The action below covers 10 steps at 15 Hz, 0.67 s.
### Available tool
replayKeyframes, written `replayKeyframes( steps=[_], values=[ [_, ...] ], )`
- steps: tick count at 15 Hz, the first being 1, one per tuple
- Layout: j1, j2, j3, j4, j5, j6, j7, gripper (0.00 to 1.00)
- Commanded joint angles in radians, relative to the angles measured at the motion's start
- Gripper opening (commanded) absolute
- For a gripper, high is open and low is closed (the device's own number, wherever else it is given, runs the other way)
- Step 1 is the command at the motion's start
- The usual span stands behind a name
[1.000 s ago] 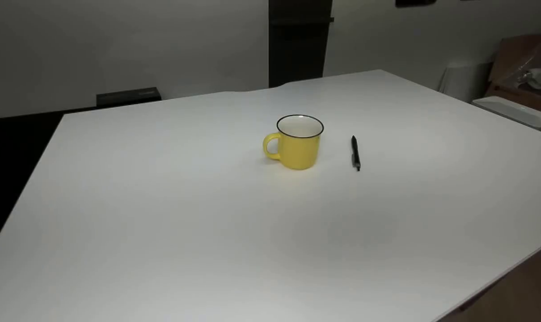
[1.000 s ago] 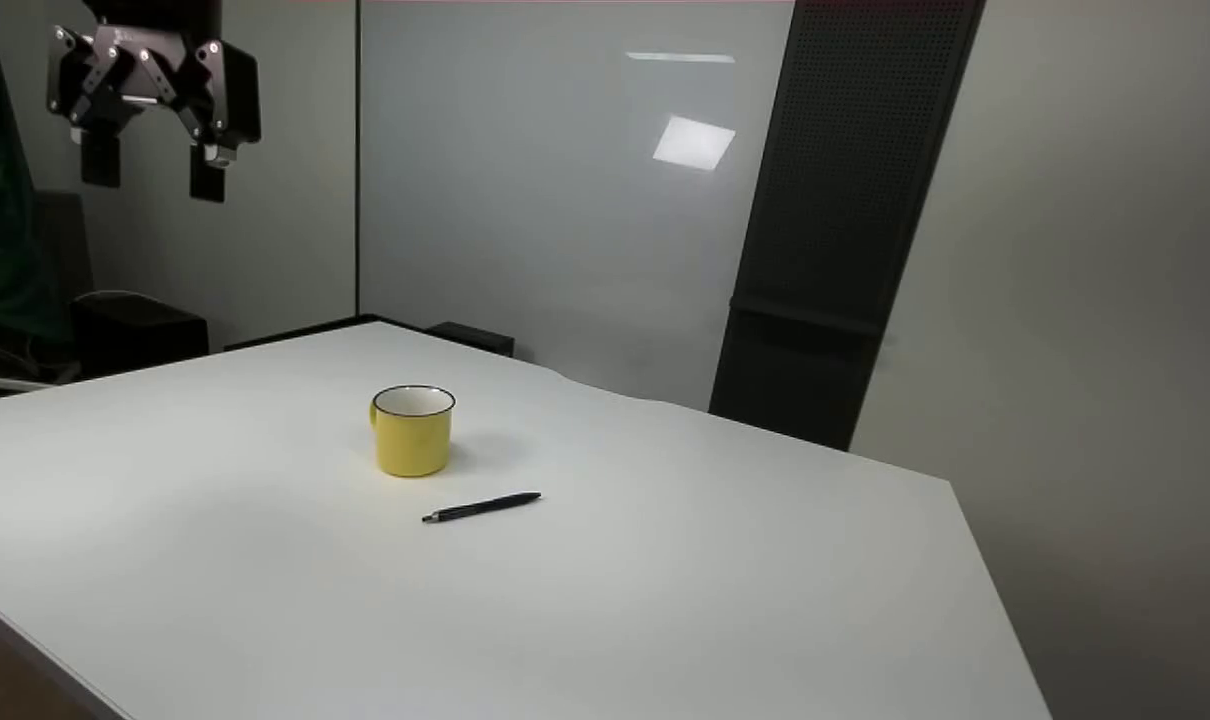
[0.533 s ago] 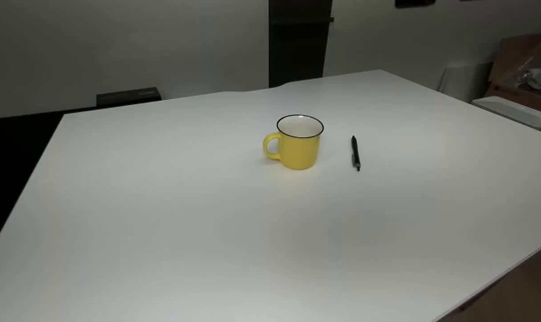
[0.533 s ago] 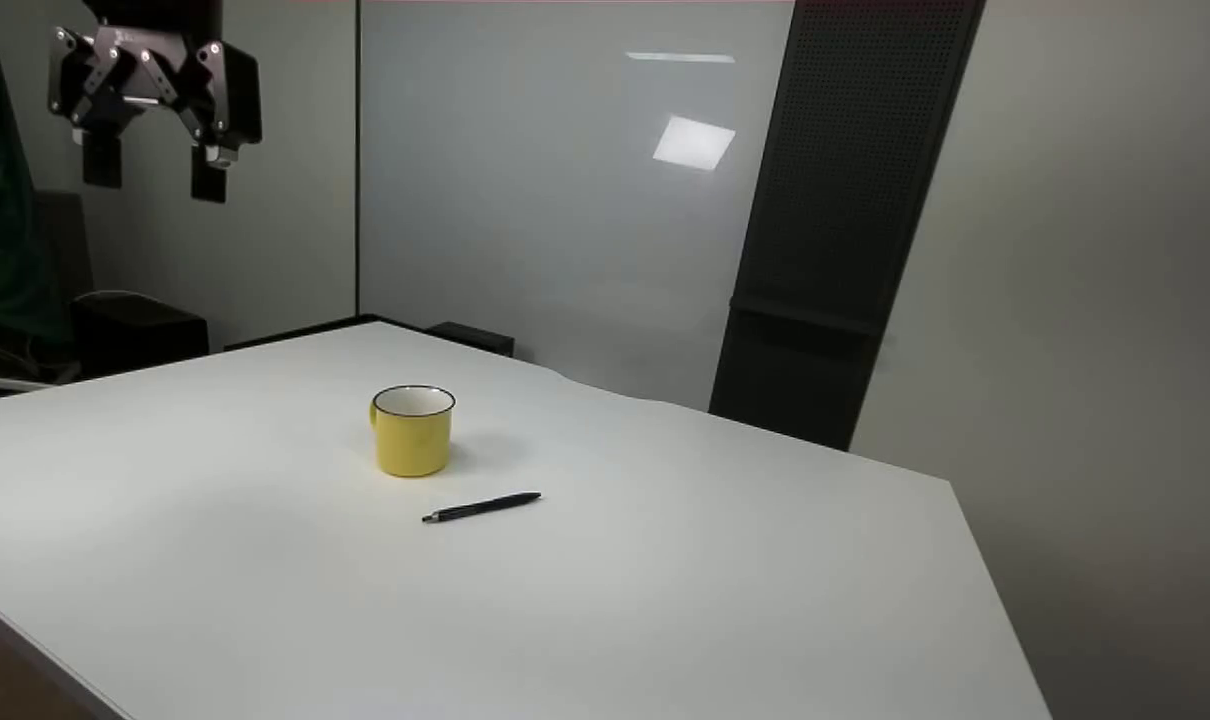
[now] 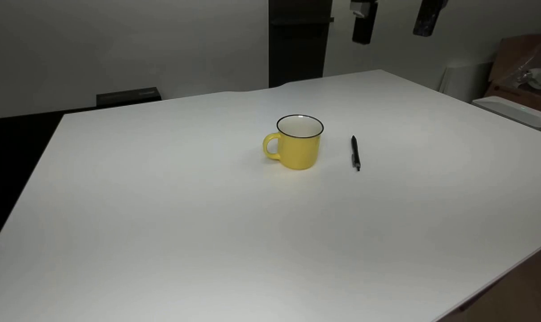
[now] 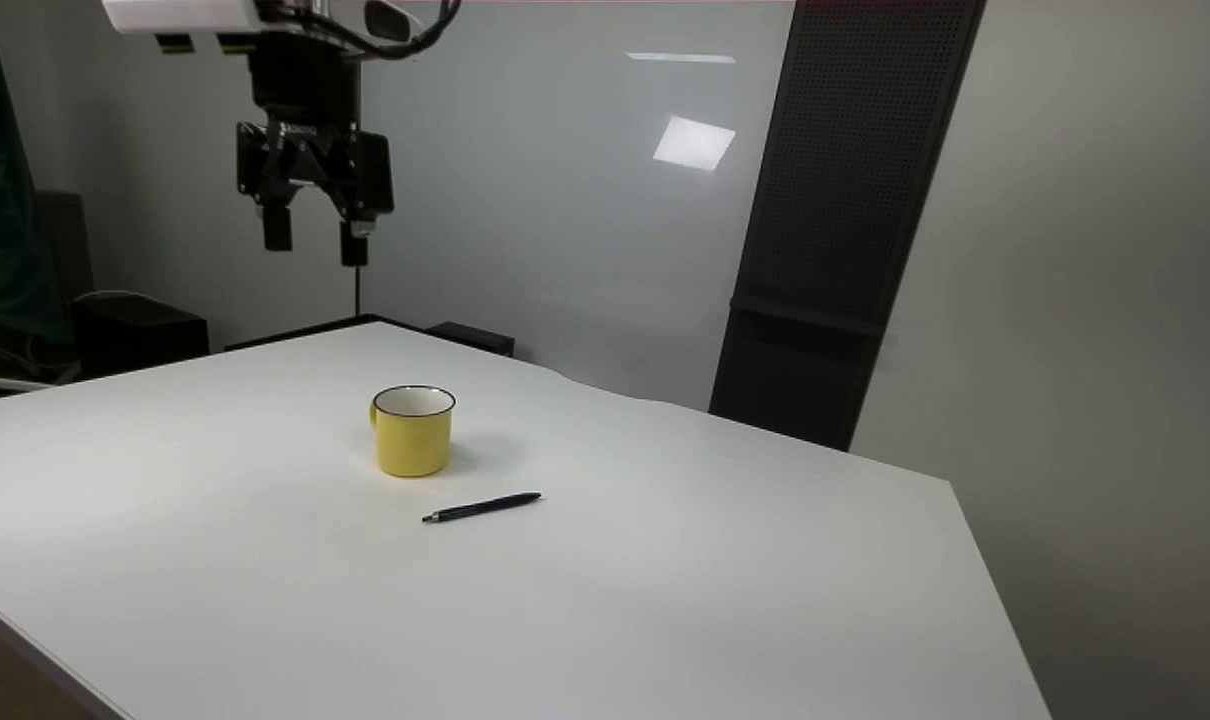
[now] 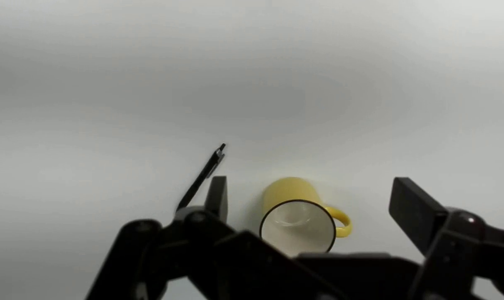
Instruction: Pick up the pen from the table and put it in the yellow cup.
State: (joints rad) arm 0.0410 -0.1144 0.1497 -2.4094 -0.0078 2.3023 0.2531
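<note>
The black pen point(image 5: 356, 153) lies flat on the white table point(image 5: 185, 232) beside the yellow cup point(image 5: 298, 150), apart from it. The cup stands upright with its handle on the side away from the pen. The pen point(image 6: 482, 507) and cup point(image 6: 412, 445) also show in an exterior view. My gripper point(image 6: 316, 252) is open and empty, high above the table, and only its fingertips point(image 5: 393, 37) show at the top of an exterior view. In the wrist view the cup point(image 7: 291, 191) appears between the open fingers point(image 7: 309, 187), far below. The pen point(image 7: 200, 177) is left of the left finger, its lower end partly hidden.
A dark box point(image 5: 128, 96) stands behind the table's far edge. A white tray-like object point(image 5: 516, 112) and a brown cardboard box point(image 5: 521, 76) are beyond the right edge. A black box point(image 6: 137, 335) stands behind the table.
My gripper has moved down and to the right in an exterior view, and its fingertips now enter the other exterior picture at the top. The fingers stay open. Pen and cup have not moved.
</note>
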Motion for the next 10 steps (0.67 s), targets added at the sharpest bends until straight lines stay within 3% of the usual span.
replayKeyframes(
  steps=[1, 4, 5, 10],
  values=[
    [-0.030, 0.191, -0.048, 0.148, -0.074, 0.038, 0.134, 1.00],
    [-0.019, 0.324, -0.109, 0.249, -0.154, 0.110, 0.232, 1.00],
    [-0.013, 0.233, -0.105, 0.158, -0.102, 0.098, 0.137, 1.00],
    [-0.003, 0.262, -0.117, 0.171, -0.105, 0.109, 0.131, 1.00]
  ],
)
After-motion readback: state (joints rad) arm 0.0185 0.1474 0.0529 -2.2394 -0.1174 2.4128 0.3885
